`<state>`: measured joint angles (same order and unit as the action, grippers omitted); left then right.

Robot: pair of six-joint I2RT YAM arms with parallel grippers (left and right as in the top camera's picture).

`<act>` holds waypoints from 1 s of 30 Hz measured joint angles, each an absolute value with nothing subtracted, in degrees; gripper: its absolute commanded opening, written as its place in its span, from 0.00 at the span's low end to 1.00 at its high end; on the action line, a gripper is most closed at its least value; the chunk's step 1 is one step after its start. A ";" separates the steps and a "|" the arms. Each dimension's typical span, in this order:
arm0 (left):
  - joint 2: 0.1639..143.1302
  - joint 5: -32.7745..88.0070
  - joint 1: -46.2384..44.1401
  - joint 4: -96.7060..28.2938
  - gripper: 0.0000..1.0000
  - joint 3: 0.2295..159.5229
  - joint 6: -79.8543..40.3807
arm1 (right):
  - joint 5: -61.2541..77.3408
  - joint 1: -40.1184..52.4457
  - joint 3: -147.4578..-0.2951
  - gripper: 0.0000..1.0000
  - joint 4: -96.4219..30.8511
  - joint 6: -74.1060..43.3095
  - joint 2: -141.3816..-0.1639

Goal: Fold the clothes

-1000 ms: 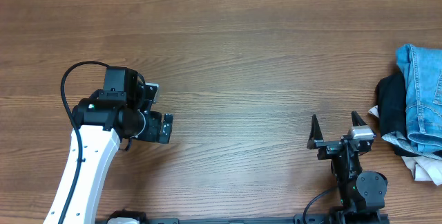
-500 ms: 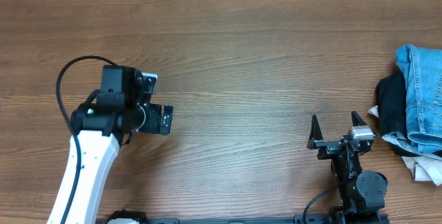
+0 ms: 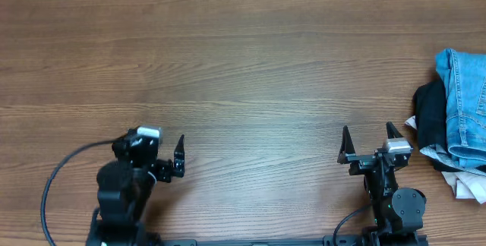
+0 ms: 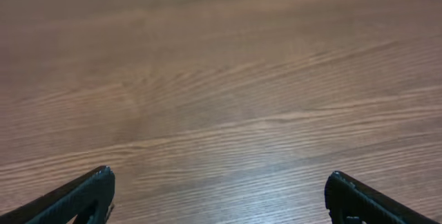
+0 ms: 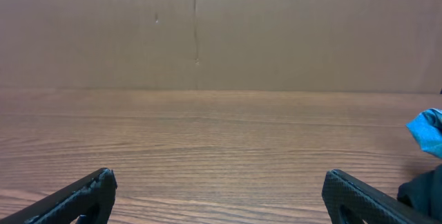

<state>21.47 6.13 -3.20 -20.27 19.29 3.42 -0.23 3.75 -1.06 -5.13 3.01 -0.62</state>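
The light blue denim jeans (image 3: pixel 465 102) lie bunched in a pile at the table's right edge. A corner of them also shows in the right wrist view (image 5: pixel 428 131). My left gripper (image 3: pixel 161 146) is open and empty, raised over bare wood at the front left, far from the jeans; in its wrist view (image 4: pixel 219 182) only wood lies between the fingers. My right gripper (image 3: pixel 369 136) is open and empty at the front right, a short way left of the pile; its wrist view (image 5: pixel 219 179) also shows only wood between the fingers.
A black garment (image 3: pixel 431 121) lies under the jeans' left side and shows at the right wrist view's edge (image 5: pixel 423 189). A whitish cloth (image 3: pixel 467 185) pokes out at the pile's front. The wooden table (image 3: pixel 266 71) ends at a brown wall at the back.
The left arm has pulled back from its extended pose toward the front edge and now is held above the table with the gripper pointing away. The right arm and the pile have not moved.
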 measured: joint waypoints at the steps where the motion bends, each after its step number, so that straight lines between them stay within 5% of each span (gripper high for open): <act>1: 19.31 6.13 -2.87 -19.25 1.00 17.87 3.42 | -0.23 3.75 -1.06 1.00 -5.15 3.01 -0.62; 12: 1.06 5.85 -0.32 4.01 1.00 0.89 4.49 | -0.23 3.75 -1.06 1.00 -5.17 2.98 -0.62; 30: 0.75 5.06 -0.32 -3.90 1.00 0.47 9.37 | -0.23 3.75 -1.06 1.00 -5.17 2.98 -0.62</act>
<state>0.75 5.06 -0.32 -3.90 0.47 9.37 -0.23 3.75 -1.06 -5.17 2.98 -0.62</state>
